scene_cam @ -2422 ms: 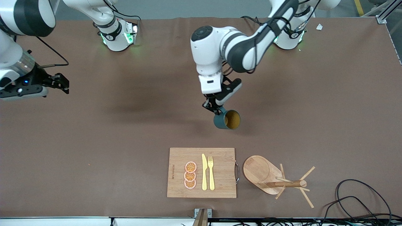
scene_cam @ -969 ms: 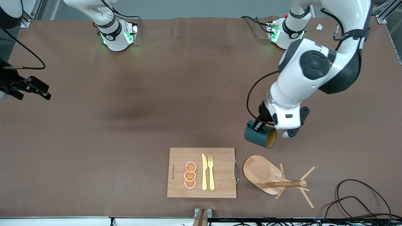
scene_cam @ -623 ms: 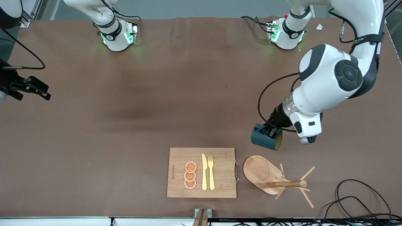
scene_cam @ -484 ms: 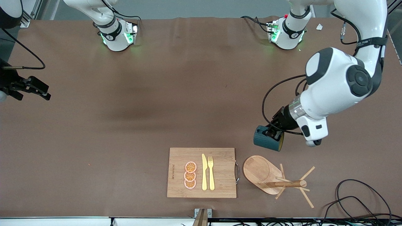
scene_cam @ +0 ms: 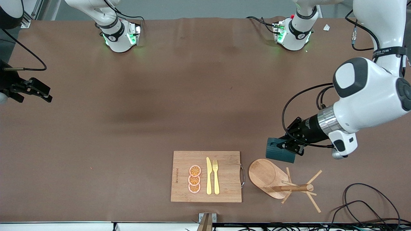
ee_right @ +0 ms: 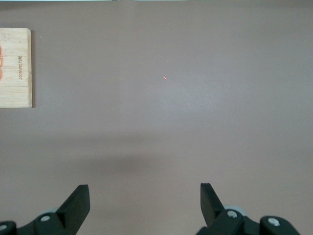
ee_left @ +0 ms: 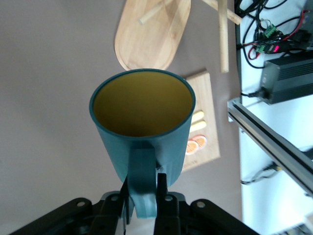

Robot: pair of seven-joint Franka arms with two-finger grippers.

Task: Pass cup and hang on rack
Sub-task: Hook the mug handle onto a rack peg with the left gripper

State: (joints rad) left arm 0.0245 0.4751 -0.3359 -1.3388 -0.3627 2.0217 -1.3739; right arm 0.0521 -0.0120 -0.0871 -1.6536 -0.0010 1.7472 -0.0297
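dark teal cup (scene_cam: pixel 280 153) hangs in the air, pinched by its small side handle (ee_left: pixel 143 183) between the pressed-together fingers of the left gripper (scene_cam: pixel 291 147), over bare table beside the rim of the wooden mug tree's oval base (scene_cam: pixel 261 171). in the front view the cup lies on its side, its long axis roughly level with the table and its closed bottom pointing toward the right arm's end of the table; in the left wrist view its yellowish-brown mouth faces the camera and the handle runs straight back into the jaws. the mug tree (scene_cam: pixel 282 183) stands nearer to the front camera than the cup's spot, its round post (scene_cam: pixel 293 188) and thin pegs (scene_cam: pixel 314 177) appearing slanted toward the left arm's end of the table. the move ahead likely turns on this: the pegs lie just past the base from the cup, so the handle loop, now filled by the fingers, must probably be brought over a peg tip. the right gripper (scene_cam: pixel 30 89) waits over the table edge at the right arm's end, fingers spread wide and empty, well apart from the cup. a bamboo cutting board (scene_cam: pixel 183 176) with cutlery lies beside the base.
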